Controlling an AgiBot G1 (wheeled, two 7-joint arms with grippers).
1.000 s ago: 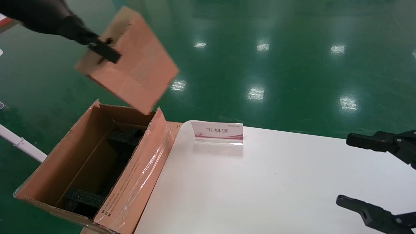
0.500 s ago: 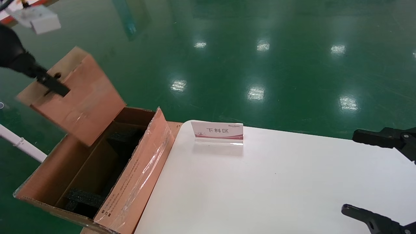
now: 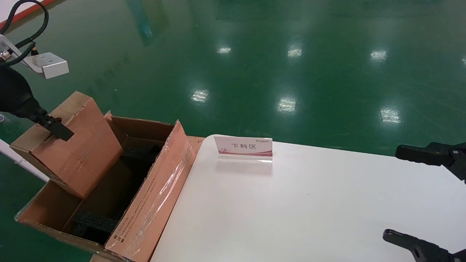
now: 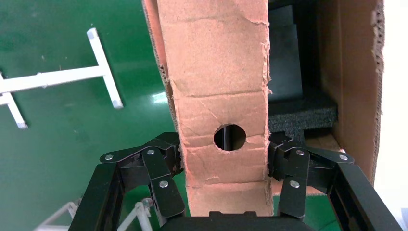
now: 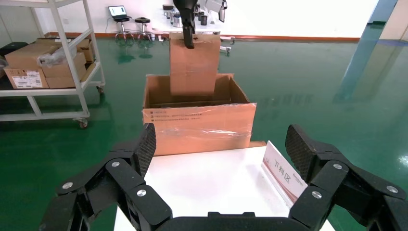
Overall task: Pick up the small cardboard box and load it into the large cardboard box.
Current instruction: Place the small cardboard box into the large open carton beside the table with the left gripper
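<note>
My left gripper [image 3: 49, 125] [image 4: 223, 154] is shut on the small cardboard box [image 3: 72, 149] and holds it upright by its top end. The box's lower end dips inside the large cardboard box [image 3: 145, 203], at its far left part. The small box's end face with a round hole shows between the jaws in the left wrist view [image 4: 219, 96]. The large box is open-topped with black foam [image 3: 91, 223] inside and glossy tape on its side. The right wrist view shows both the small box [image 5: 195, 65] and the large box [image 5: 199, 127]. My right gripper [image 3: 411, 198] [image 5: 221, 144] is open and empty over the table's right side.
A white table [image 3: 309, 207] stands right of the large box, with a small sign stand [image 3: 244, 148] at its far edge. A white pipe frame [image 3: 25, 162] stands on the green floor at the left. A shelf cart with cartons [image 5: 43, 62] stands far off.
My left gripper has carried the small box down and to the left, from above the large box's far end to partly inside it. The right gripper has stayed almost still.
</note>
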